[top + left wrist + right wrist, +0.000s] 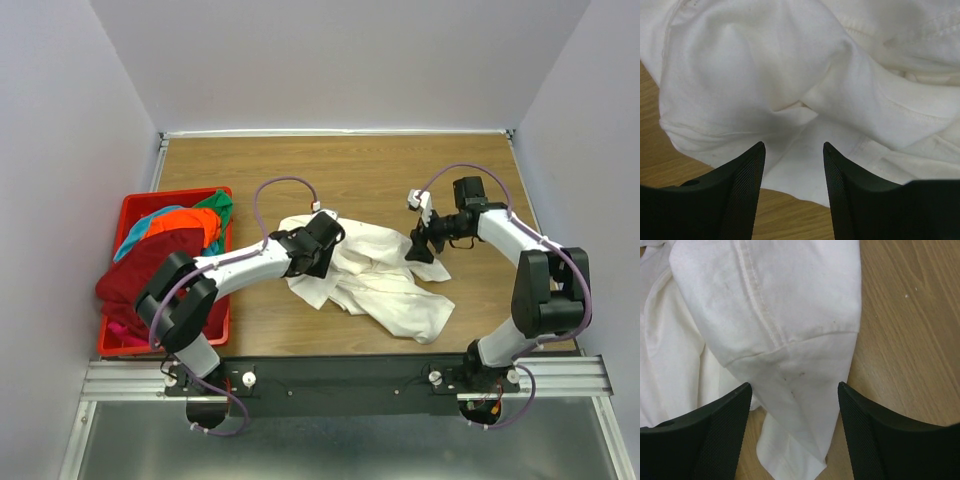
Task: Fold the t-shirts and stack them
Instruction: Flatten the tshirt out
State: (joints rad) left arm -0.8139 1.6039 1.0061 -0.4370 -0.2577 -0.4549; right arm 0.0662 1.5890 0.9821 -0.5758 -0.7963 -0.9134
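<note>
**A:** Start with the white t-shirt [372,288] — crumpled near the middle of the tabletop [350,170], twisted on itself, with seams and a hemmed sleeve end showing and a few faint dark specks near that hem.

**B:** Spread flat before any fold, then?

**A:** Probably, yes. Pinch close to a hem or seam rather than a loose bulge. Take one layer only, lift just enough to free the twist, then draw the two sides apart evenly.

**B:** And the left hand [793,146]?

**A:** Parted, holding nothing, poised just over a soft ridge of cloth on the shirt's left side. Much the same for the right hand [794,386] — spread wide, empty, straddling the sleeve end at the shirt's right edge, with bare wood beside it.

**B:** Anything further out?

**A:** Leave the other t-shirts [165,235] for later. Dark red, orange, teal and green, heaped in the red basket [150,198] at the tabletop's left edge, apart from both hands.
</note>
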